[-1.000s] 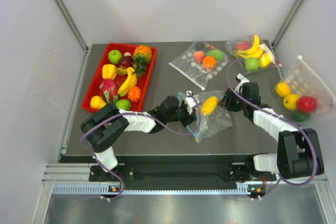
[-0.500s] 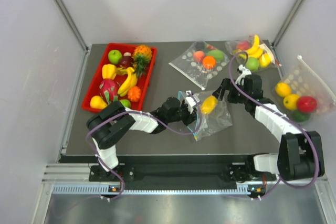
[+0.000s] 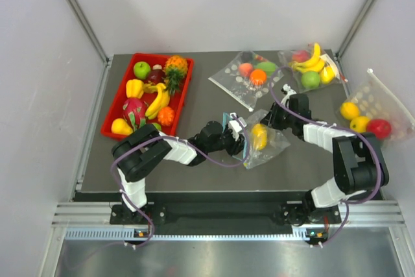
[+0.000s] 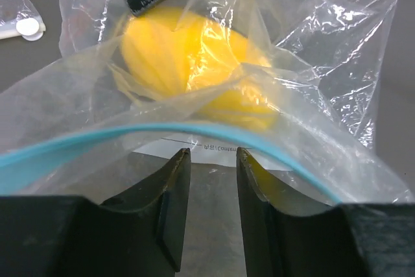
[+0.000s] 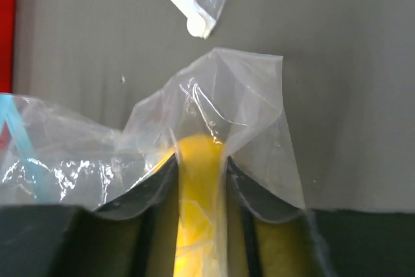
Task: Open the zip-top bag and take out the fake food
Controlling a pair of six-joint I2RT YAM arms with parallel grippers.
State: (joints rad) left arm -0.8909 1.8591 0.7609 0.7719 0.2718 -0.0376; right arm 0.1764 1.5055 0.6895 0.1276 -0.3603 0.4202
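The zip-top bag (image 3: 275,144) lies crumpled at the table's middle with a yellow fruit (image 3: 259,137) inside. My left gripper (image 3: 238,135) is at its mouth. In the left wrist view the fingers (image 4: 175,180) stand apart, open, under the teal zip strip (image 4: 97,141), with the yellow fruit (image 4: 188,50) beyond them in the bag (image 4: 324,43). My right gripper (image 3: 271,123) is at the bag's far end. In the right wrist view it (image 5: 200,160) is still closing on the plastic by the yellow fruit's end. No other fake food shows in the bag.
A red tray (image 3: 117,105) of fruits stands at the left. A dotted bag (image 3: 249,76) lies behind the middle, a bag with bananas (image 3: 311,66) at the back right, and another fruit bag (image 3: 369,111) at the right edge.
My right gripper moved left onto the bag's far end and is closing on the plastic by the yellow fruit. The fruit turned more upright and the bag bunched up. The left gripper stayed at the mouth.
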